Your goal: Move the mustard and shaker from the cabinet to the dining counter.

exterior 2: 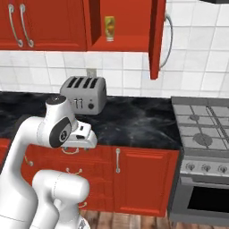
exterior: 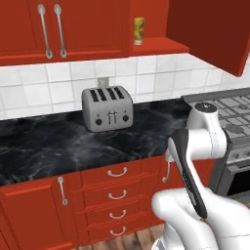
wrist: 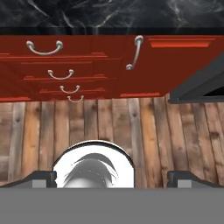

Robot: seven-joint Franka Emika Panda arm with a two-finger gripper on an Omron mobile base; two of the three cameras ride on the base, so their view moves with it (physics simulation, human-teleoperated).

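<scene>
The mustard (exterior: 139, 31), a small yellow bottle, stands upright on the shelf of the open red cabinet (exterior: 163, 47); in the right base view the mustard (exterior 2: 109, 28) sits in the open bay of the cabinet (exterior 2: 132, 22). The shaker is out of view, and so is the dining counter. My gripper (wrist: 112, 179) is open and holds nothing. It points down at the wooden floor in front of the lower drawers, far below the cabinet. One dark fingertip (wrist: 41, 178) shows at each side of the hand view's bottom.
A silver toaster (exterior: 107, 108) stands on the black marble counter (exterior: 49, 141) under the cabinet. The open cabinet door (exterior 2: 156, 40) juts out to the right of the mustard. A gas stove (exterior 2: 201, 127) adjoins the counter on the right. Red drawers (wrist: 52, 65) run below.
</scene>
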